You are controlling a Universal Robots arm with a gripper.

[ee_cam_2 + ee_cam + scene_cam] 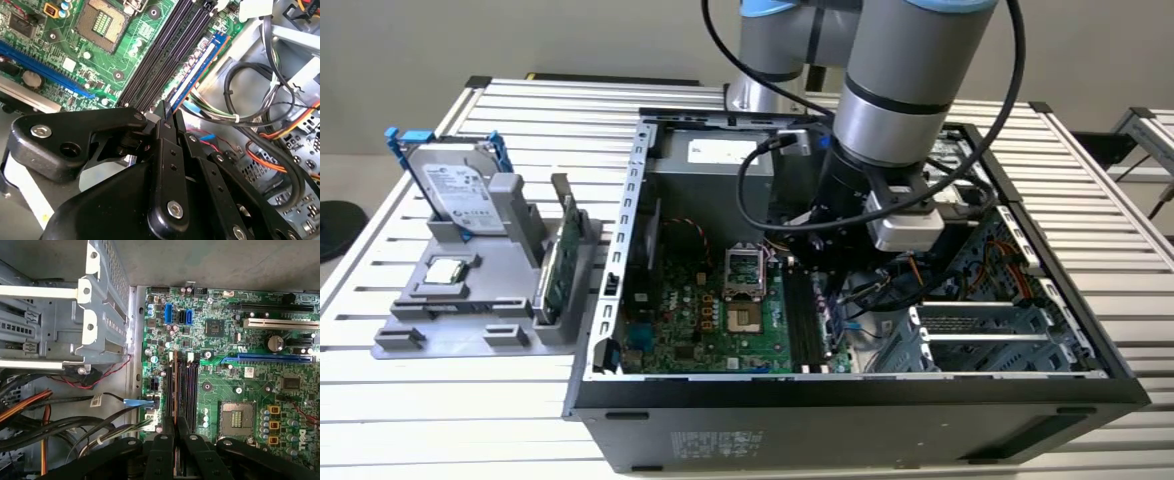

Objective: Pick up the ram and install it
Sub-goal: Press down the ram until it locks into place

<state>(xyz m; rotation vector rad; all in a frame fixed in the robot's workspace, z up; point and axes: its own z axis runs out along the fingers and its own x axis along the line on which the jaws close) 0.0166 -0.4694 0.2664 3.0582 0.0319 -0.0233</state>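
The ram [197,62] is a long dark blue stick standing on edge along the outermost black slot [165,55] of the green motherboard [75,55], on the side nearest the cables. My gripper [166,107] is down inside the computer case, its black fingers [172,130] pressed together on the near end of the ram. In the first wrist view the ram [175,385] shows edge-on as a thin strip running out from between the fingertips of the gripper [175,421]. In the exterior view the arm's wrist [854,215] hangs over the slots [801,320].
Loose cables [250,115] and a metal drive cage [85,325] lie right beside the slots. The CPU socket [744,275] is on the other side of the slots. Outside the case, at the exterior view's left, a grey holder [467,320] carries a hard drive [460,190] and a green card [558,265].
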